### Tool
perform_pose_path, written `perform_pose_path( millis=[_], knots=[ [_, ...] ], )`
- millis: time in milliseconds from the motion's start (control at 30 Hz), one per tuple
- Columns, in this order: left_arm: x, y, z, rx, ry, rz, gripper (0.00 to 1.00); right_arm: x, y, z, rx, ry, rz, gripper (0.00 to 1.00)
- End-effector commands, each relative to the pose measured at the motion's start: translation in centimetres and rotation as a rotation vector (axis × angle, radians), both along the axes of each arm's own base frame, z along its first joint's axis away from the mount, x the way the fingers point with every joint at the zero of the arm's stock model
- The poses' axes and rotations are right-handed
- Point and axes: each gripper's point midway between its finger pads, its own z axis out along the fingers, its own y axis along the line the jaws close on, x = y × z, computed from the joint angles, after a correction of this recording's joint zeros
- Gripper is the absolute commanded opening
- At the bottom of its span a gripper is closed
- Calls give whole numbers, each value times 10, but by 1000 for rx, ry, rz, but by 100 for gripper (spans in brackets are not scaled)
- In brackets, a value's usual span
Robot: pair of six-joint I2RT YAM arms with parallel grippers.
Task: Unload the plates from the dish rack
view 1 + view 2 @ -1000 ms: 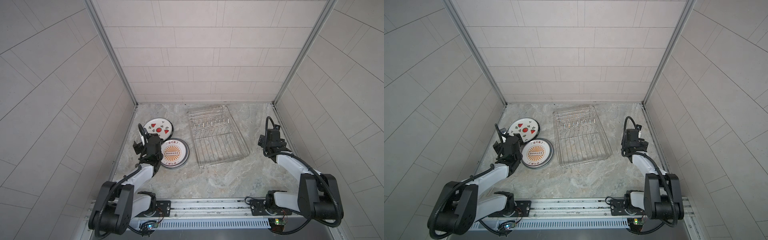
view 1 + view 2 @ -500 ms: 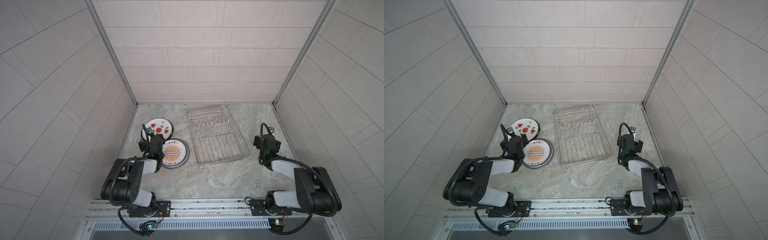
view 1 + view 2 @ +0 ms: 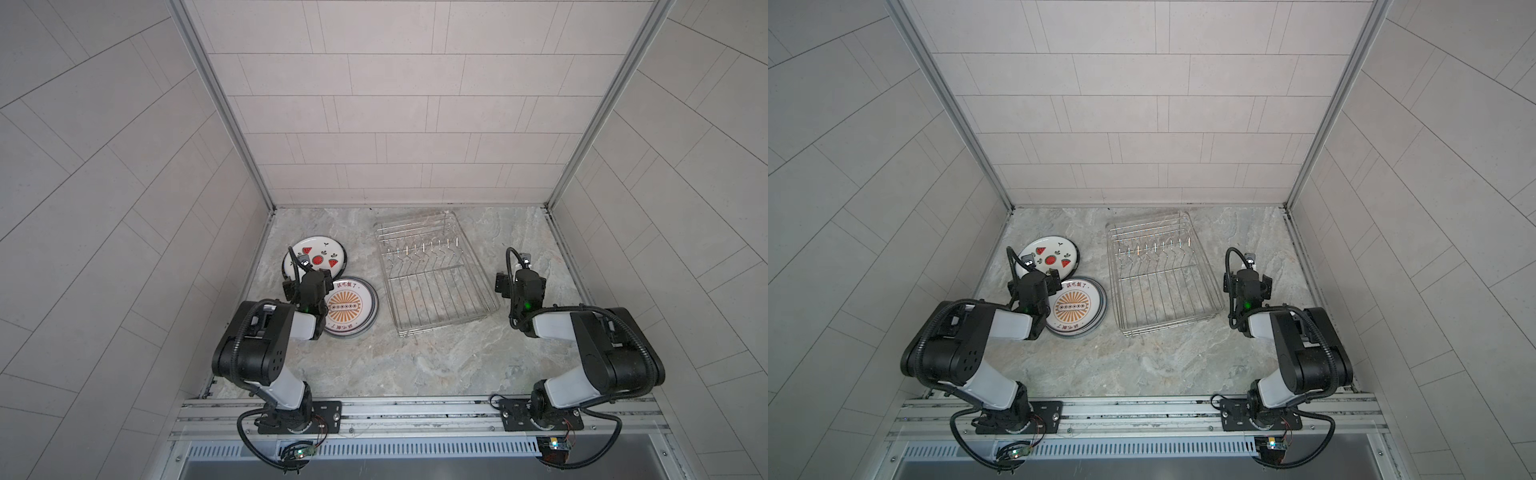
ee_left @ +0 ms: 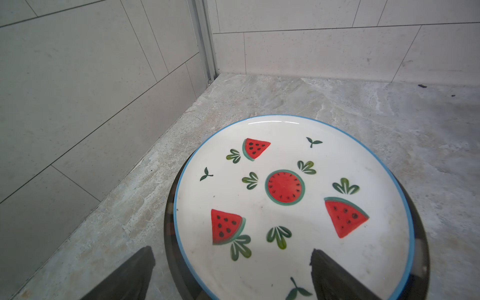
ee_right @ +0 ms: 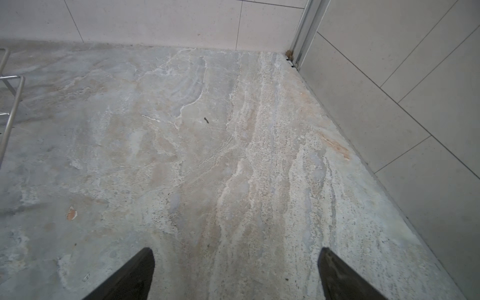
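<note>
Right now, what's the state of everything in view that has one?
dish rack: empty, upright on the counter.
watermelon plate: flat, stacked on a dark plate.
sunburst plate: flat, topping a stack beside the rack.
left gripper: jaws open, holding nothing, over the watermelon plate's edge.
right gripper: jaws open, holding nothing, over bare counter.

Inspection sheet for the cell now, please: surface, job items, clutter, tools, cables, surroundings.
Surface: marbled slab, one dark speck.
Job's things: rack empty, mid-slab; watermelon plate and sunburst plate left of it, on other plates.
Clutter: nothing seen.
Tools: left tool open over watermelon plate's rim; right tool open over bare slab right of rack.
Cables: black loops at both wrists, clear of rack.
Surroundings: tiled walls on three sides; rail in front.
</note>
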Motion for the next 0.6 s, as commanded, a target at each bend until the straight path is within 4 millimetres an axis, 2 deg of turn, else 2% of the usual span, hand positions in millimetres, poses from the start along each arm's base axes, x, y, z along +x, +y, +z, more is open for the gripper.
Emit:
perform_pose_path(
  millis=[0, 567],
  knots=[
    [7, 1, 9, 3, -28, -4, 100, 8, 2, 13, -30, -33, 7, 100],
    [7, 1, 10, 6, -36, -5, 100, 10, 3, 11, -46, -14, 3, 100]
  ],
)
